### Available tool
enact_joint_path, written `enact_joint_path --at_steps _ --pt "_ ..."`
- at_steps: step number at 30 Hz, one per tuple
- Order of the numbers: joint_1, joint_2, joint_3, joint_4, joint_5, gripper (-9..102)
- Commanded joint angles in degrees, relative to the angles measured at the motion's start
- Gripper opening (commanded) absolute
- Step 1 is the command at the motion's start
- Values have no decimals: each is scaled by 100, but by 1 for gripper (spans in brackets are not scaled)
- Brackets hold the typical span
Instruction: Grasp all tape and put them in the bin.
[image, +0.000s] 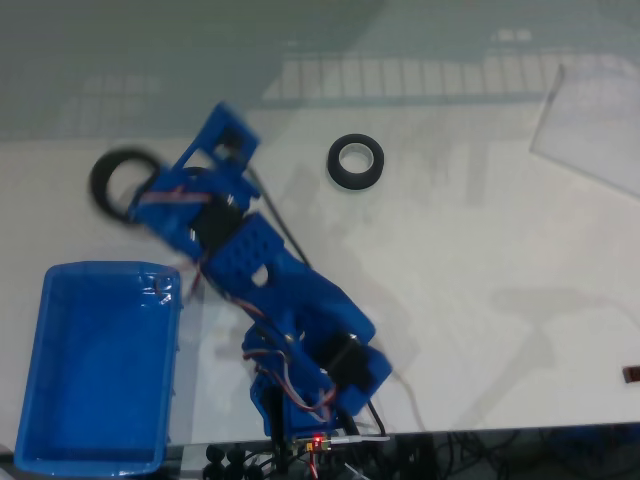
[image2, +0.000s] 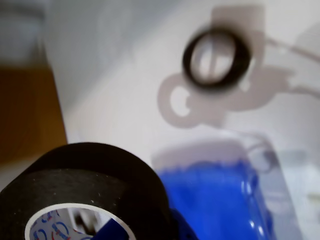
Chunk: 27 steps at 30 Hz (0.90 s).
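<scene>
Blue two-finger gripper (image: 135, 195) clamped on black ring-shaped tape roll with pale core (image: 122, 183), blurred, lifted off white tabletop (image: 480, 250), at 12 o'clock from bright blue rectangular plastic bin (image: 60, 440). In wrist view same roll (image2: 95, 175) fills lower left, blue finger through core. Second black tape roll (image: 356, 162) flat on table, at 3 o'clock from gripper, well apart; a third on table in wrist view (image2: 217, 58). Bin at 9 o'clock from arm base (image: 310, 400).

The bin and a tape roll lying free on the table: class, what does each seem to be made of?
The bin: probably moulded plastic, bright blue and glossy, with highlights along its walls. The tape roll: matte black wound tape, likely vinyl or cloth, around a pale core, perhaps cardboard.
</scene>
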Motion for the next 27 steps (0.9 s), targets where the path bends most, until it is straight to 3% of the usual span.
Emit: enact_joint_path --at_steps 1,5,12,26,27 --pt "-1266 369 79 149 158 0" --pt "-2382 290 387 141 457 0" --pt "-3498 -105 967 -123 668 0" --pt "-3604 -1345 1239 -738 475 0" --pt "-3604 -1371 1239 -756 466 4"
